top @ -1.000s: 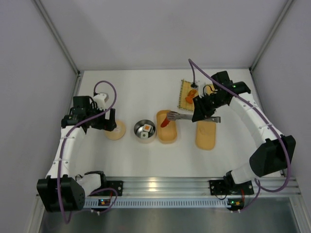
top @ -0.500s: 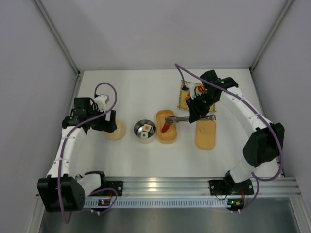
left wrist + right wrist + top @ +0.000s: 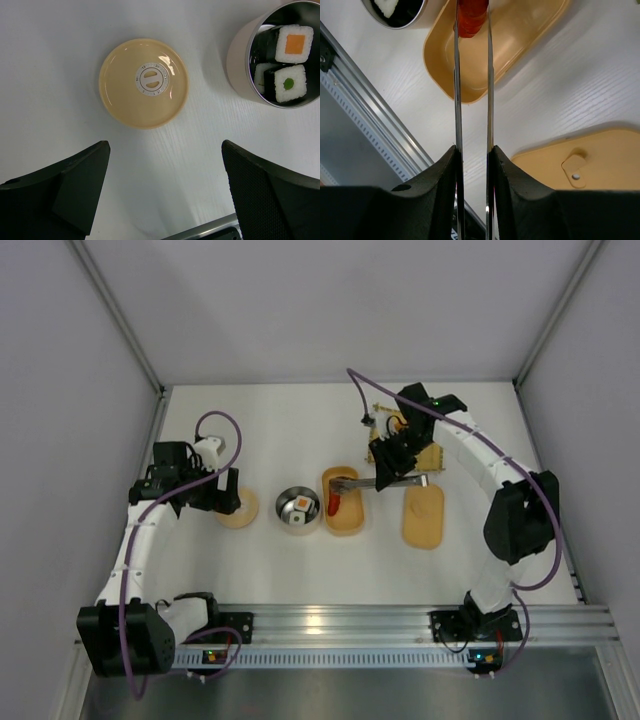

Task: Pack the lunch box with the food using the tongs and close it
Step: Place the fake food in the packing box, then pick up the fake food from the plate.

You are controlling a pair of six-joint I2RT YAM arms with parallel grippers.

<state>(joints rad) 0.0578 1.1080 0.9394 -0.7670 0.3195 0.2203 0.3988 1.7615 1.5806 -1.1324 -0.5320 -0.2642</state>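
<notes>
Shiny metal tongs, glossy plastic lunch box, faintly grained table

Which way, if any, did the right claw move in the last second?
Yes. The right claw, shut on the tongs, moved left in the top view, from beyond the far end of the lid toward the lunch box.

White table – steel bowl sits approx. mid-table. Just left of bowl: round tan disc. Just right: open lunch box, lengthwise near-to-far. Further right, apart from box: oval lid. Beyond, far-right of bowl – woven mat, mostly hidden.
</notes>
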